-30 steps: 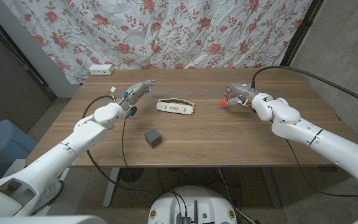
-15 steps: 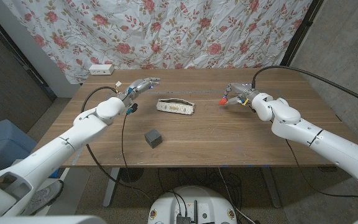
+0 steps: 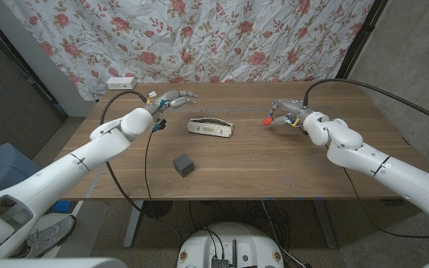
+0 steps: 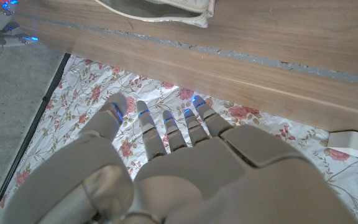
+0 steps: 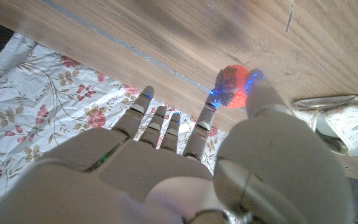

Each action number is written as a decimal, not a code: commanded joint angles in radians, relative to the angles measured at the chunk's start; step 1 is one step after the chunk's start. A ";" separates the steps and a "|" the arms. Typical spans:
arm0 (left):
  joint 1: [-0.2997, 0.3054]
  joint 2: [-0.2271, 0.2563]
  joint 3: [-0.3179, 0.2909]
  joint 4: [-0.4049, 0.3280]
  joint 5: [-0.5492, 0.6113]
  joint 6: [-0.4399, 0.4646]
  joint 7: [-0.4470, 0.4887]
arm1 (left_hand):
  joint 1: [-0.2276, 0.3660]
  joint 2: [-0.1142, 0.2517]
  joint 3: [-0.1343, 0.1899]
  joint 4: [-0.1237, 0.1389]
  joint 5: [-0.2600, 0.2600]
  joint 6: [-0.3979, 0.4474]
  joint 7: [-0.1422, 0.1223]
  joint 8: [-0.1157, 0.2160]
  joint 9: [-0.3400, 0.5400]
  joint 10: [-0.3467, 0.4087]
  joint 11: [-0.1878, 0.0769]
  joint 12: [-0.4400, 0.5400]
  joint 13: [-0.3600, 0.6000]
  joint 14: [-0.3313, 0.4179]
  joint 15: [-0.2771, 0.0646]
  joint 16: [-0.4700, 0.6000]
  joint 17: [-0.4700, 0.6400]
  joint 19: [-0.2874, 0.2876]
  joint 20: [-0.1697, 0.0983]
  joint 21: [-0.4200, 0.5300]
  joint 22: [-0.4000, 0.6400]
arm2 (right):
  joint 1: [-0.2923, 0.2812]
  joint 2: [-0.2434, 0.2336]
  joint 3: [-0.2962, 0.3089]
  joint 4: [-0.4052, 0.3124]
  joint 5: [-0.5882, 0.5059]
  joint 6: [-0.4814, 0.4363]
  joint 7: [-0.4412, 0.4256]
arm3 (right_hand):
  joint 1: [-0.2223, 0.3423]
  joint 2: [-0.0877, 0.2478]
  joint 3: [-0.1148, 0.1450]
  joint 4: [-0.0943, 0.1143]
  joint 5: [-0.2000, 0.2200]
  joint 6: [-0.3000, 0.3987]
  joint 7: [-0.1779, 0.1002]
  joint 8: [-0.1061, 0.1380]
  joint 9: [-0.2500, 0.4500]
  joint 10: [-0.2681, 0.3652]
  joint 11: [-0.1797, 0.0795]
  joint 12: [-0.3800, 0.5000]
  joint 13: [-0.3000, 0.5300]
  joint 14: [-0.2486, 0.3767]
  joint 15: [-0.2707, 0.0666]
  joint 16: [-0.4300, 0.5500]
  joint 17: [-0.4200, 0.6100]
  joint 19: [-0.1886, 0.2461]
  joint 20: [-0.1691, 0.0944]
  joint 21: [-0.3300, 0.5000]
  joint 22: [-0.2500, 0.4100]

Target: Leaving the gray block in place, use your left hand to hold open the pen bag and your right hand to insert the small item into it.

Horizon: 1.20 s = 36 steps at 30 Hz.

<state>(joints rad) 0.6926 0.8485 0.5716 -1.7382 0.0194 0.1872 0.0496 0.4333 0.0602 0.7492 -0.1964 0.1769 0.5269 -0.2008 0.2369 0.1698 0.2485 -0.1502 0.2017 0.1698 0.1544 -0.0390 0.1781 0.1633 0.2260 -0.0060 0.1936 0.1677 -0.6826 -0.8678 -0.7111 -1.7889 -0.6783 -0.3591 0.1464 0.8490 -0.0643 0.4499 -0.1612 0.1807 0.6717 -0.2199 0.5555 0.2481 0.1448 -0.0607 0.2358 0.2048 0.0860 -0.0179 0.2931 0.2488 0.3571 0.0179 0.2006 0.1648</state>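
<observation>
Floral cloth [image 3: 222,37] hangs behind the wooden counter [image 3: 274,160]; no writing is readable on the pen bag [image 3: 210,127] lying mid-counter. Left hand [image 3: 171,100] hovers, fingers apart, empty; right hand [image 3: 283,113] pinches the small orange item [image 3: 267,118]. Gray block [image 3: 184,164] sits nearer.

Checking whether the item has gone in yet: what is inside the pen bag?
Nothing can be seen inside the pen bag; its interior is hidden. The red item is pinched in the right hand, apart from the bag.
</observation>
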 commanded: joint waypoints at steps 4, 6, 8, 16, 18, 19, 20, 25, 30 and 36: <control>-0.070 0.002 0.075 -0.046 0.251 0.105 -0.012 | 0.065 -0.011 -0.010 0.000 0.003 0.072 0.000 0.007 0.006 0.048 -0.014 0.008 0.004 0.037 -0.068 0.006 0.001 0.034 -0.001 0.006 0.001 | -0.015 -0.009 0.009 -0.016 0.017 -0.009 -0.016 | 0.007 0.009 0.000 0.004 0.000 0.010 -0.001 0.004 0.004 0.010 0.003 -0.005 0.002 0.005 0.004 0.005 0.003 0.009 0.004 -0.004 0.005; -0.086 0.003 0.091 -0.045 0.288 0.107 -0.028 | 0.078 -0.016 -0.012 -0.001 0.003 0.082 -0.002 0.006 0.006 0.056 -0.012 0.009 0.004 0.041 -0.068 0.005 0.001 0.041 -0.003 0.006 0.001 | -0.015 -0.010 0.009 -0.017 0.016 -0.008 -0.016 | 0.007 0.010 0.000 0.005 0.001 0.011 -0.001 0.005 0.004 0.012 0.002 -0.005 0.002 0.005 0.005 0.006 0.004 0.009 0.004 -0.004 0.005; -0.099 0.005 0.106 -0.046 0.326 0.108 -0.044 | 0.094 -0.022 -0.015 -0.001 0.003 0.101 0.001 0.007 0.006 0.067 -0.016 0.009 0.004 0.049 -0.071 0.005 0.001 0.046 -0.003 0.006 0.001 | -0.014 -0.011 0.008 -0.017 0.015 -0.007 -0.017 | 0.006 0.011 -0.001 0.005 0.001 0.012 -0.001 0.005 0.004 0.013 0.003 -0.005 0.002 0.006 0.006 0.006 0.004 0.009 0.004 -0.005 0.005; -0.126 0.007 0.134 -0.048 0.432 0.115 -0.092 | 0.172 -0.047 -0.030 0.001 0.004 0.195 0.007 0.011 0.005 0.112 -0.024 0.007 0.004 0.086 -0.073 0.005 0.001 0.075 -0.009 0.005 0.002 | -0.008 -0.004 0.005 -0.012 0.013 -0.009 -0.017 | 0.005 0.015 -0.002 0.007 0.001 0.015 -0.001 0.006 0.003 0.015 0.003 -0.005 0.002 0.007 0.005 0.007 0.005 0.009 0.005 -0.005 0.005; -0.130 0.008 0.141 -0.052 0.464 0.117 -0.100 | 0.188 -0.053 -0.035 0.001 0.003 0.216 0.013 0.011 0.005 0.122 -0.025 0.007 0.004 0.092 -0.077 0.004 0.001 0.080 -0.009 0.005 0.003 | -0.006 -0.001 0.003 -0.010 0.013 -0.010 -0.017 | 0.004 0.015 -0.002 0.007 0.001 0.016 -0.001 0.006 0.003 0.015 0.002 -0.006 0.002 0.007 0.004 0.007 0.005 0.009 0.004 -0.005 0.005; -0.131 0.008 0.144 -0.054 0.477 0.121 -0.106 | 0.198 -0.057 -0.039 0.002 0.003 0.232 0.013 0.012 0.004 0.128 -0.027 0.007 0.004 0.098 -0.077 0.005 0.001 0.081 -0.009 0.004 0.003 | -0.005 -0.001 0.002 -0.008 0.014 -0.006 -0.017 | 0.004 0.016 -0.002 0.007 0.001 0.016 -0.001 0.006 0.003 0.015 0.002 -0.006 0.002 0.007 0.004 0.007 0.005 0.009 0.005 -0.005 0.005; -0.131 0.007 0.144 -0.056 0.484 0.125 -0.112 | 0.205 -0.060 -0.042 0.002 0.003 0.244 0.014 0.012 0.004 0.134 -0.026 0.007 0.004 0.103 -0.079 0.005 0.001 0.083 -0.010 0.004 0.003 | -0.004 0.000 0.002 -0.006 0.015 -0.004 -0.016 | 0.003 0.016 -0.002 0.007 0.001 0.017 -0.001 0.007 0.003 0.015 0.002 -0.006 0.002 0.007 0.003 0.007 0.006 0.009 0.004 -0.005 0.005; -0.137 0.005 0.151 -0.062 0.539 0.131 -0.133 | 0.234 -0.071 -0.053 0.003 0.003 0.285 0.014 0.011 0.004 0.156 -0.029 0.007 0.004 0.119 -0.085 0.006 0.001 0.092 -0.014 0.005 0.003 | 0.002 0.005 0.000 0.005 0.019 0.001 -0.020 | 0.001 0.018 -0.004 0.009 0.002 0.021 -0.001 0.008 0.003 0.018 0.004 -0.006 0.002 0.008 0.003 0.007 0.006 0.009 0.005 -0.006 0.005; -0.147 -0.004 0.162 -0.064 0.597 0.147 -0.157 | 0.256 -0.077 -0.061 0.004 0.003 0.307 0.020 0.006 0.003 0.171 -0.034 0.007 0.004 0.127 -0.092 0.005 0.001 0.097 -0.015 0.004 0.004 | 0.005 0.012 -0.003 0.013 0.023 0.003 -0.024 | -0.001 0.020 -0.005 0.010 0.002 0.024 -0.001 0.009 0.003 0.019 0.004 -0.007 0.002 0.008 0.001 0.007 0.007 0.010 0.004 -0.006 0.005; -0.161 -0.017 0.181 -0.057 0.657 0.151 -0.196 | 0.275 -0.078 -0.064 0.004 0.003 0.319 0.020 0.001 0.004 0.171 -0.036 0.002 0.004 0.133 -0.093 0.004 0.001 0.103 -0.012 0.005 0.004 | 0.013 0.023 -0.008 0.025 0.026 0.002 -0.029 | -0.002 0.023 -0.006 0.011 0.002 0.028 -0.001 0.010 0.003 0.020 0.003 -0.007 0.002 0.008 0.001 0.008 0.008 0.009 0.005 -0.007 0.005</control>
<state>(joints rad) 0.5666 0.8535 0.7098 -1.7949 0.5630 0.3216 -0.0894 0.6966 -0.0169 0.6912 -0.1937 0.1769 0.8328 -0.1823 0.2409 0.1698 0.4127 -0.1857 0.2043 0.1697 0.2798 -0.0395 0.1781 0.1634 0.3168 -0.0180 0.1937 0.1702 -0.6807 -0.8597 -0.7117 -1.7818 -0.6616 -0.3646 0.1278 0.8447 -0.0521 0.4428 -0.1545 0.1770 0.6863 -0.2130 0.5594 0.2487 0.1591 -0.0608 0.2274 0.2049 0.0859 -0.0179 0.2931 0.2535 0.3607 0.0215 0.1958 0.1648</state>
